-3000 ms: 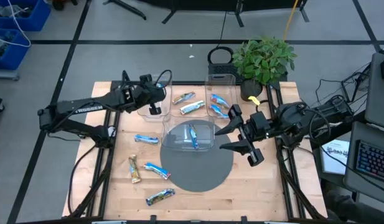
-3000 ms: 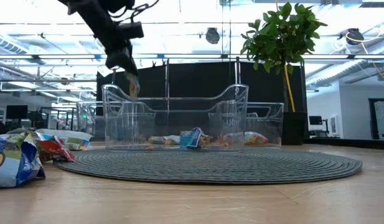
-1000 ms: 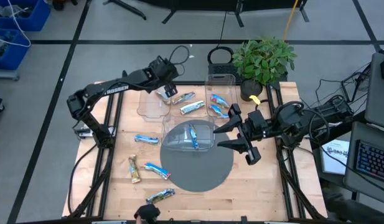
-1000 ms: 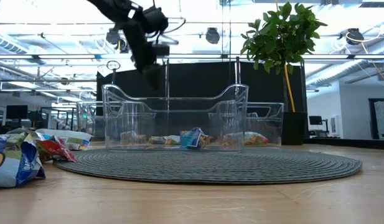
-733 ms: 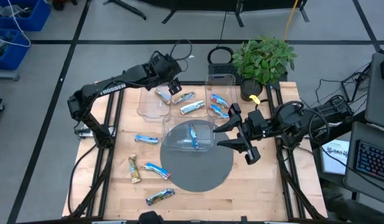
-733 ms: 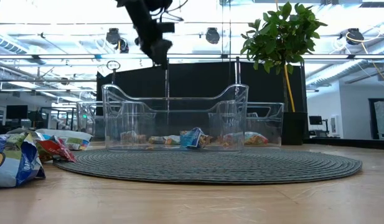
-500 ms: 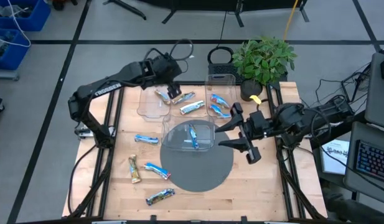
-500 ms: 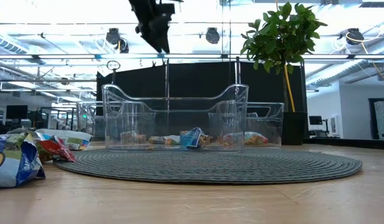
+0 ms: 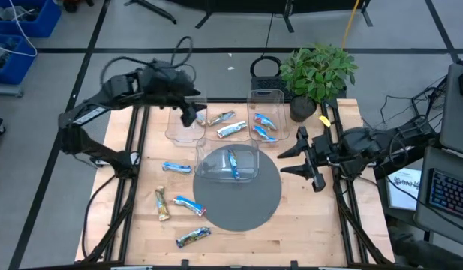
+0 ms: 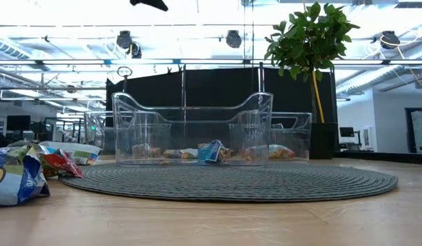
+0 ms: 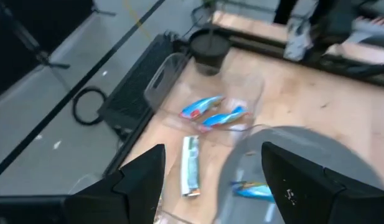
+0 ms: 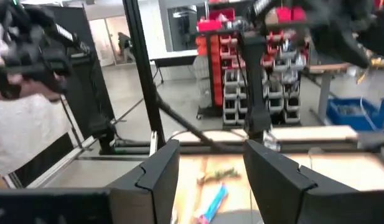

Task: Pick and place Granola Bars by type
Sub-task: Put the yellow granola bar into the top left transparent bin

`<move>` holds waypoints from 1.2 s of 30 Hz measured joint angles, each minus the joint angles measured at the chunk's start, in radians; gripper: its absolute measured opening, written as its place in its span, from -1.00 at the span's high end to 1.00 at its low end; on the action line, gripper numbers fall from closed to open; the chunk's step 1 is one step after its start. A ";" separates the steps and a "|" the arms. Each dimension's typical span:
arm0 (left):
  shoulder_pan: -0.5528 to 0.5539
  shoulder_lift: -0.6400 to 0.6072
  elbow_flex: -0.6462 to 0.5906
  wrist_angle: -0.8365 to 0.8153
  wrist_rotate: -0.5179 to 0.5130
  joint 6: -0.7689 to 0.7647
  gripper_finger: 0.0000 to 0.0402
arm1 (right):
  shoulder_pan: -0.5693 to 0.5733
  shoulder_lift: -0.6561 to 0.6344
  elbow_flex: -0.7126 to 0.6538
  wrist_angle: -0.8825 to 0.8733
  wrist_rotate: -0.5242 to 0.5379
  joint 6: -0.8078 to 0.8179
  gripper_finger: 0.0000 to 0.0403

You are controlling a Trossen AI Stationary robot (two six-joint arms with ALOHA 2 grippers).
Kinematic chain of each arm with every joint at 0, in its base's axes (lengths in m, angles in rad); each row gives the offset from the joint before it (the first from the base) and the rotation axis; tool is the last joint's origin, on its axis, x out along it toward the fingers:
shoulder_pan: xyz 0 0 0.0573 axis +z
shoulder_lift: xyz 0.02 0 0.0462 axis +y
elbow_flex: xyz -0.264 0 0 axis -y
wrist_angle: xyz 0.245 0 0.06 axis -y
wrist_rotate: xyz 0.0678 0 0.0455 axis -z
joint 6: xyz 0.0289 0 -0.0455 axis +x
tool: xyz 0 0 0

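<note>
The empty, parted left gripper point(image 9: 190, 114) hangs over the far-left bin point(image 9: 177, 133), nearer than the spread, empty right gripper point(image 9: 305, 157) to the loose bars point(image 9: 176, 167), which lie crosswise toward the table's near-left.

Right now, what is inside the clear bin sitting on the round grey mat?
The clear bin on the grey mat holds one bright blue bar near its middle. Nothing else shows through its walls in the high view.

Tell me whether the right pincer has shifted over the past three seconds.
Yes. In the high view the right pincer has pulled back toward the table's right edge, away from the gray round mat whose rim it overlapped earlier; it now hangs beside the mat, jaws open.
</note>
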 joint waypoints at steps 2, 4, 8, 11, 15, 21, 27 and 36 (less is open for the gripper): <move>-0.010 -0.029 0.000 -0.002 0.025 -0.022 -0.29 | 0.000 -0.043 -0.083 0.043 0.021 0.025 0.15; -0.024 -0.055 0.000 -0.001 0.057 -0.037 -0.30 | 0.003 -0.091 -0.169 0.114 0.022 0.026 0.15; -0.043 -0.099 0.000 -0.001 0.084 -0.051 -0.33 | 0.010 -0.183 -0.339 0.247 -0.036 -0.001 0.15; -0.059 -0.121 0.000 -0.002 0.084 -0.048 -0.35 | 0.013 -0.245 -0.447 0.321 -0.033 0.010 0.15; -0.089 -0.144 -0.001 -0.003 0.107 -0.038 -0.32 | 0.033 -0.308 -0.567 0.398 -0.032 0.010 0.15; -0.129 -0.176 -0.001 -0.030 0.128 -0.032 -0.29 | 0.059 -0.371 -0.718 0.545 0.010 0.010 0.15; -0.144 -0.227 -0.002 -0.076 0.126 -0.016 -0.31 | 0.094 -0.414 -0.855 0.696 0.077 -0.001 0.15; -0.144 -0.383 -0.147 -0.025 0.119 -0.021 -0.26 | 0.107 -0.441 -0.955 0.807 0.103 0.009 0.15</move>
